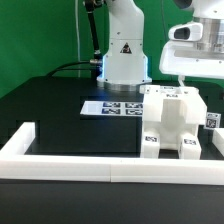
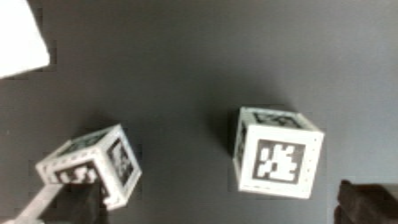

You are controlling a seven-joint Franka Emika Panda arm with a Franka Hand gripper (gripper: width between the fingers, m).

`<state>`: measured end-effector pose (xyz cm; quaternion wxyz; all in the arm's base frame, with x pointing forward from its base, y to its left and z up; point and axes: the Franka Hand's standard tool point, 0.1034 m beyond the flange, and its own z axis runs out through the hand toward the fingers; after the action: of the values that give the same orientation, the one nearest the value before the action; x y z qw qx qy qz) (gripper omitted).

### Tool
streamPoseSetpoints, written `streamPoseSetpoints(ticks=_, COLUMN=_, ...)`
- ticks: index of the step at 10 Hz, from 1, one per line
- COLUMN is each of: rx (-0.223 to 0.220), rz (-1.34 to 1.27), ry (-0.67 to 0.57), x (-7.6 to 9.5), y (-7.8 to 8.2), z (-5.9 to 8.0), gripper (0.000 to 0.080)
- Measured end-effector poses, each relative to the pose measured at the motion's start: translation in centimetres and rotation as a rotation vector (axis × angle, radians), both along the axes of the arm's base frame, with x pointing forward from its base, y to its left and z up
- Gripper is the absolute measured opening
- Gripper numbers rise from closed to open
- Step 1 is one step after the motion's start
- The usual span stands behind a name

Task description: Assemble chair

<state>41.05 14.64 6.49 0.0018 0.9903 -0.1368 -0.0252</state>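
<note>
Chair (image 1: 172, 122): a blocky white structure standing on the black bench (image 1: 50, 105), toward the exterior view's right. It sits just behind the low white rail (image 1: 70, 165), which lines the near edge and turns back at that view's left.
Chair front: two short legs face the rail, each with a small black-and-white tag. The body rises in steps behind them.
Loose piece (image 1: 212, 121): a small white tagged part just beside the chair on the exterior view's right.
Pincer (image 1: 183, 78): hangs from the white wrist above the chair's top at the exterior view's right. Whether it is directly over the chair or behind it cannot be told.
Pincer, wrist view (image 2: 214, 205): the jaws are spread wide, one dark fingertip (image 2: 365, 200) at each side of the frame. There are two tagged blocks on the bench between them, and nothing is gripped.
Tagged blocks: two white cubes lie apart on the dark bench under the wrist camera. The larger block (image 2: 281, 150) shows its tag squarely, and the tilted block (image 2: 98, 160) lies near the other fingertip.
White corner (image 2: 18, 40): a blurred pale shape at the frame edge, too unclear to name.
Marker board (image 1: 112, 105): flat on the bench behind the chair, toward the middle, printed with square tags.
Robot base (image 1: 125, 55): a white column with a warning triangle, standing beyond the marker board.
Backdrop (image 1: 40, 30): a green curtain at the far side.
</note>
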Motion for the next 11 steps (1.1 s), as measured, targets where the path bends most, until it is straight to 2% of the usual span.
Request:
streamPoseSetpoints(ticks=5, rx=-0.002, rz=0.038, ry=-0.033, x=3.1, y=-1.7, z=0.5, gripper=0.0648)
streamPoseSetpoints(ticks=9, rx=-0.013, rz=0.027, ry=0.023, x=3.2, y=-2.4, z=0.2, gripper=0.0648)
streamPoseSetpoints(ticks=11, rx=-0.011, rz=0.022, ry=0.022, x=3.0, y=-2.2, z=0.3, gripper=0.0648)
